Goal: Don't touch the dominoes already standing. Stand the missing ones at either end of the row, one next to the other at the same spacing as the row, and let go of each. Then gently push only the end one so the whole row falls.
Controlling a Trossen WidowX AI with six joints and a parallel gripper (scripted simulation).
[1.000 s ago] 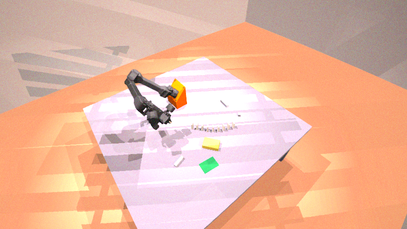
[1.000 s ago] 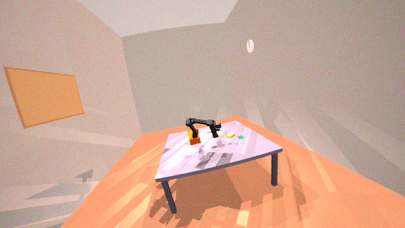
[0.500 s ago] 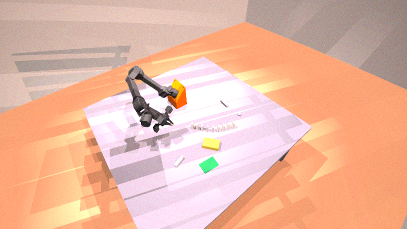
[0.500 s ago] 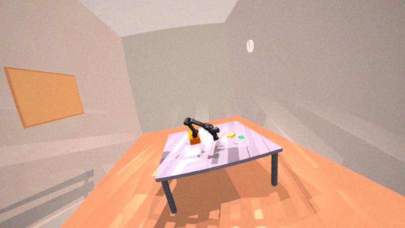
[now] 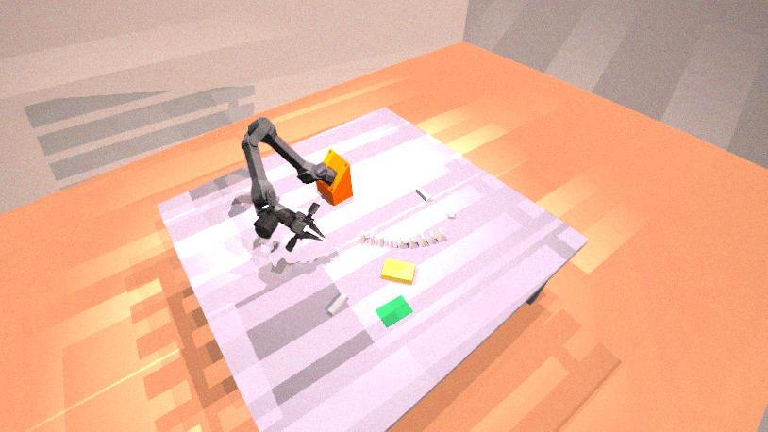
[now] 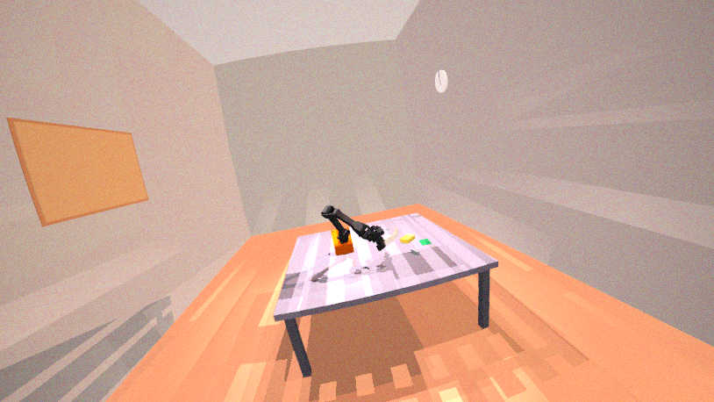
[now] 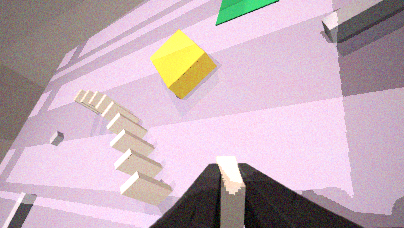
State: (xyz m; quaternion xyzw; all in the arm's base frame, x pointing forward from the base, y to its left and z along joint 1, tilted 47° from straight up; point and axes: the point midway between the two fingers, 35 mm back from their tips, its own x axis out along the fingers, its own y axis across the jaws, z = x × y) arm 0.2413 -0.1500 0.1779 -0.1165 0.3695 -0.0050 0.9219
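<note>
The gripper (image 5: 324, 238) (image 7: 231, 172) is shut on a cream domino (image 7: 232, 205), seen between the fingertips in the wrist view. It is held above the table, to the left of the row in the top view, not touching the row. Several cream dominoes (image 5: 401, 242) (image 7: 132, 142) stand upright in a gently curved row. The row's end domino nearest the gripper (image 5: 362, 238) (image 7: 146, 189) stands upright. In the exterior view the arm covers part of the row, and the held domino cannot be made out there.
A yellow block (image 5: 397, 272) (image 6: 407, 238) (image 7: 182, 62) and a green patch (image 5: 393, 310) (image 6: 424, 241) (image 7: 245, 9) lie in front of the row. A pale bar (image 5: 337, 304) (image 7: 367, 22) lies front left. Another bar (image 5: 424, 194) and a small cube (image 5: 451, 216) (image 7: 57, 138) lie behind the row. An orange block (image 5: 338, 185) (image 6: 343, 246) is at the arm's base.
</note>
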